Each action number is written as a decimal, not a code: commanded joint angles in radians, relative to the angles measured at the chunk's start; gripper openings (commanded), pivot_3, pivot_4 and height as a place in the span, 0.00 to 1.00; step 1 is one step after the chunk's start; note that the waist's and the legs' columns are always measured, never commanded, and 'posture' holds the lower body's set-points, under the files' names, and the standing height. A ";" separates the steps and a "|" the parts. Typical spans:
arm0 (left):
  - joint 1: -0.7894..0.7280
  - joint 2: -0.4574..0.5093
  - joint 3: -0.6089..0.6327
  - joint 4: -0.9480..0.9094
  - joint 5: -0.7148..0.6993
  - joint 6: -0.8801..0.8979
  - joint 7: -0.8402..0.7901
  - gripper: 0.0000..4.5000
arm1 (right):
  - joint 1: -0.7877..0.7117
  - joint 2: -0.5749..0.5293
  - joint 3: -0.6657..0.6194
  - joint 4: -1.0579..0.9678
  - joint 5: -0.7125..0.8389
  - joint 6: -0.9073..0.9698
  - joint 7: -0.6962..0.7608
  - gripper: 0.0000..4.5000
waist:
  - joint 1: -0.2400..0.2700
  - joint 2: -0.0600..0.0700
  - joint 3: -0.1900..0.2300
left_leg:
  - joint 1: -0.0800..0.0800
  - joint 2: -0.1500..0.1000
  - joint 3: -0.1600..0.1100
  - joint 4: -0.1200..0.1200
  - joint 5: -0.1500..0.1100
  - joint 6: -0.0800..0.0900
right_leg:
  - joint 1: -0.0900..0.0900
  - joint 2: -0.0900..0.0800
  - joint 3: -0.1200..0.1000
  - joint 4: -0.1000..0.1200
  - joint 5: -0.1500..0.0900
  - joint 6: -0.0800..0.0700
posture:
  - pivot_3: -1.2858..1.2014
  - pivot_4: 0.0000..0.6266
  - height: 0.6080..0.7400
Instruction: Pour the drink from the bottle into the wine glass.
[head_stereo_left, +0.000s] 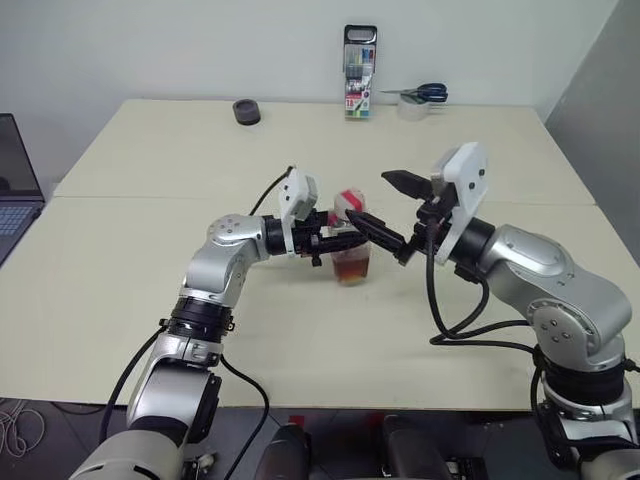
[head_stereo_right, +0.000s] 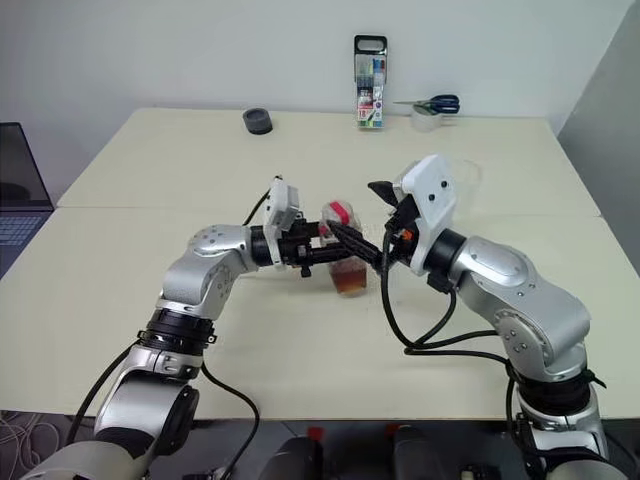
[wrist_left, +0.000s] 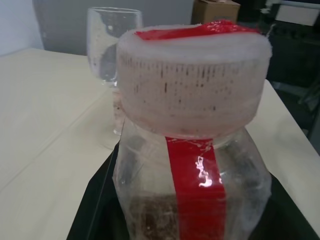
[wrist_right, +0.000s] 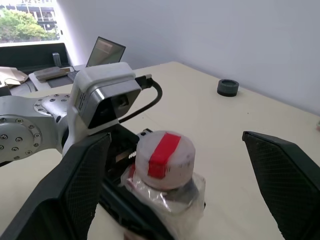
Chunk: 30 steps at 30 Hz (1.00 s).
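Note:
My left gripper (head_stereo_left: 335, 243) is shut on the bottle (head_stereo_left: 350, 248), gripping its body from the left and holding it upright over the middle of the table. The bottle is clear plastic with a pale cap (wrist_right: 164, 160) crossed by a red strip, and the reddish-brown drink (head_stereo_left: 352, 268) fills its lower part. My right gripper (head_stereo_left: 392, 208) is open, one finger on each side of the cap without touching it. In the left wrist view the clear wine glass (wrist_left: 112, 45) stands upright on the table just behind the bottle.
A laptop (head_stereo_left: 15, 185) sits at the table's left edge. Along the far edge are a black round object (head_stereo_left: 246, 112), a standing pack of pens (head_stereo_left: 360, 70) and blue-handled scissors (head_stereo_left: 420, 95) on a roll.

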 joint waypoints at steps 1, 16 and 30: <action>-0.041 0.010 0.006 -0.010 -0.005 -0.018 -0.029 0.40 | -0.027 0.015 0.012 -0.001 -0.031 -0.010 -0.016 1.00 | 0.000 0.000 0.000 | -0.001 0.000 0.000 0.000 0.000 0.000 | -0.001 0.000 0.000 0.000 0.000 0.000 | 0.52 0.24 1.00; -0.035 0.012 0.002 -0.001 0.028 -0.061 -0.060 0.40 | -0.016 0.080 0.038 0.047 -0.093 -0.012 -0.004 0.79 | -0.007 0.000 0.000 | -0.004 0.000 0.001 0.000 0.000 0.000 | -0.005 0.000 0.001 0.002 0.000 0.000 | 0.52 0.24 1.00; -0.042 0.017 -0.009 0.012 0.056 -0.118 -0.101 0.40 | -0.036 -0.037 0.101 0.115 -0.081 -0.122 0.294 0.40 | -0.009 0.000 0.000 | -0.004 0.000 0.001 0.000 0.000 0.000 | -0.005 0.000 0.001 0.002 0.000 0.000 | 0.52 0.24 1.00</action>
